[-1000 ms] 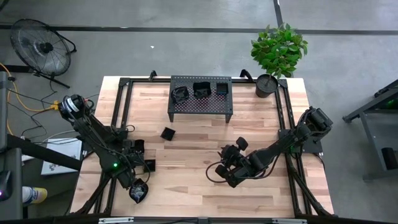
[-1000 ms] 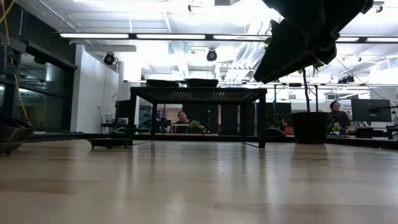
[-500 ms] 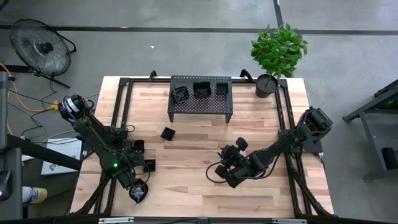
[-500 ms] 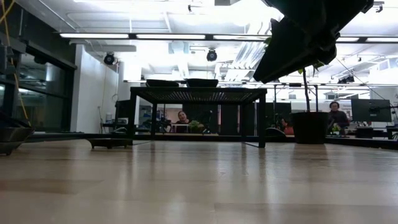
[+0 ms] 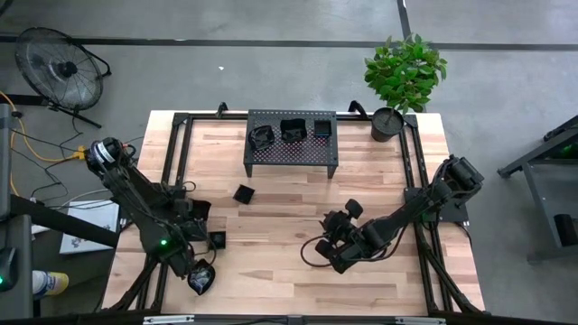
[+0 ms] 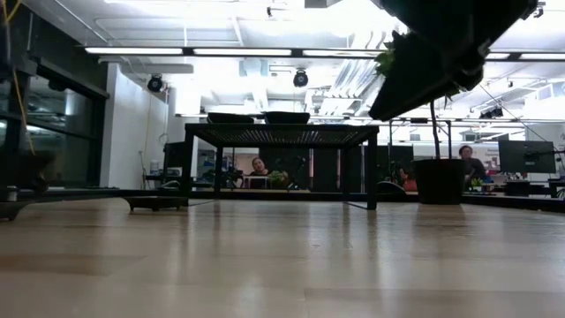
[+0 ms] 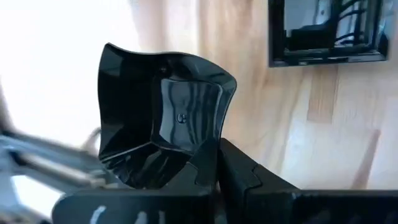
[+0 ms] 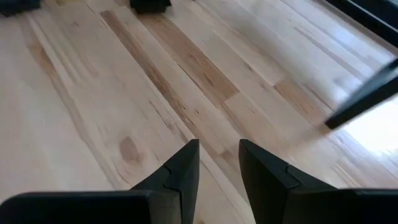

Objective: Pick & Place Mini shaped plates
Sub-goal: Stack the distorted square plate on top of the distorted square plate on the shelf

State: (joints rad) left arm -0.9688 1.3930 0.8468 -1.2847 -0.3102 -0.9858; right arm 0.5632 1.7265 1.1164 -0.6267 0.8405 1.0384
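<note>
High view: left gripper at the table's front-left edge, clamped on a wavy-edged plate. Three plates sit on the rack.
Left wrist view: fingers pinch the plate's rim.
Right wrist view: right gripper part-open, empty, above bare wood.
No legible writing.

We find three plates on the rack at the surface's back; pot right of it.

no readable text, label or number shows anywhere.
</note>
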